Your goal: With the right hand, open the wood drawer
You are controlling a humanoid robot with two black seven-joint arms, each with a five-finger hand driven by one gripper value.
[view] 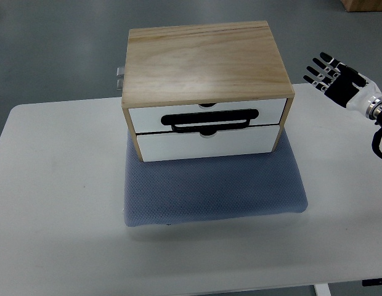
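A light wood drawer box (203,58) stands on a blue-grey mat at the middle of the white table. It has two white drawer fronts, an upper one (148,116) and a lower one (209,142), both pushed in. A black loop handle (214,119) lies across the seam between them. My right hand (329,75) hovers to the right of the box, lower than its top, fingers spread and holding nothing. It is well apart from the box.
The blue-grey mat (215,191) lies under the box and reaches toward the table's front. The white table (55,203) runs to both sides. A small metal fitting (120,77) sticks out at the box's back left. Grey floor lies beyond.
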